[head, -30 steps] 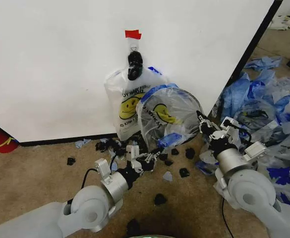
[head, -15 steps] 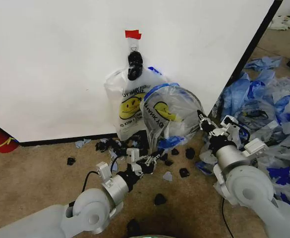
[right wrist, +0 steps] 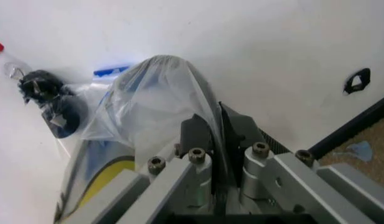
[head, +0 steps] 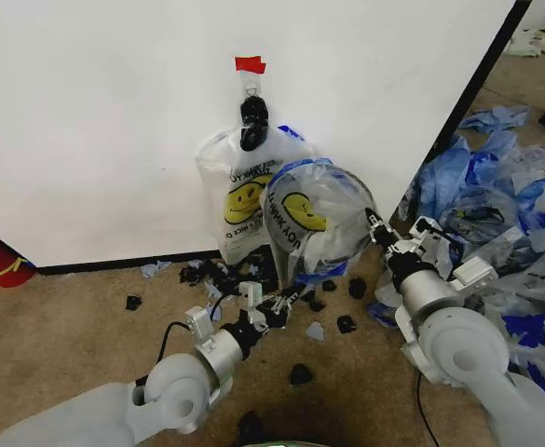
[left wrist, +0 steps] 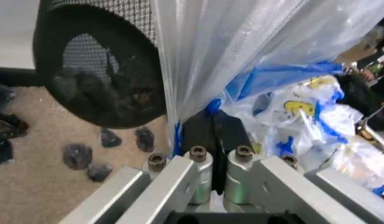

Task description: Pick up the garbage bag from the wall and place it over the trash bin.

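Stretched between the two arms just in front of the wall, the garbage bag is drawn taut and see-through over the trash bin's round rim, its film so thin and light that it is judged floppy, slippery and easily torn. Its lower blue edge is pinched by the left claw and the trash bin's rim by the right claw, each clamped shut. The firmer blue hem is judged the safest hold, while the trash bin is seen close behind the film.
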Controlling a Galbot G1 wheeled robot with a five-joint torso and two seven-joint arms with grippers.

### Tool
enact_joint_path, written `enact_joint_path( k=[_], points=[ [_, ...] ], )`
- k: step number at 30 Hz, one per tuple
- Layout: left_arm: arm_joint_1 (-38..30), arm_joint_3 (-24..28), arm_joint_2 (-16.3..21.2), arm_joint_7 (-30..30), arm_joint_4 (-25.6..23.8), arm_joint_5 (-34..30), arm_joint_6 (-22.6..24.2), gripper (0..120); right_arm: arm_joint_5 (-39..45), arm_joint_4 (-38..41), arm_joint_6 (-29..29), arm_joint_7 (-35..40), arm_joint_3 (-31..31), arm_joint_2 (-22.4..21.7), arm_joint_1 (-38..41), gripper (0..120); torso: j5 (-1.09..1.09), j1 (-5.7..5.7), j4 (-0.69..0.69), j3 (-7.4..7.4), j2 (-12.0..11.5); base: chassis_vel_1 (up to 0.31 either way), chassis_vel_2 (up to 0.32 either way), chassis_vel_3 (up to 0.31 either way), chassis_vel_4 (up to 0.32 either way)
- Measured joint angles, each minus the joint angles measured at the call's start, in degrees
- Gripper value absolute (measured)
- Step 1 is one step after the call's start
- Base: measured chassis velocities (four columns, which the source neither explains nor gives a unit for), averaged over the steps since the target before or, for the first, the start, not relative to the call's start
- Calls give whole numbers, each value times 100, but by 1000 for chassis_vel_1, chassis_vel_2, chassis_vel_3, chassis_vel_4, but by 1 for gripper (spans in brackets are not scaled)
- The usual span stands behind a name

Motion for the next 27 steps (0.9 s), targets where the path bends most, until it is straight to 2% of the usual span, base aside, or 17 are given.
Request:
enact_joint_path(
  k=[8, 27],
  points=[
    [-224, 111, -223, -228, 285, 52, -20, 0, 101, 219, -64, 111, 63, -131, -84, 0, 1, 0, 0, 0, 0, 0, 0, 0, 0],
    [-192, 257, -428, -505, 665, 446, -129, 0, 119, 520, -182, 302, 54, -44, -212, 0, 0, 0, 1, 0, 0, 0, 0, 0, 0]
  ],
)
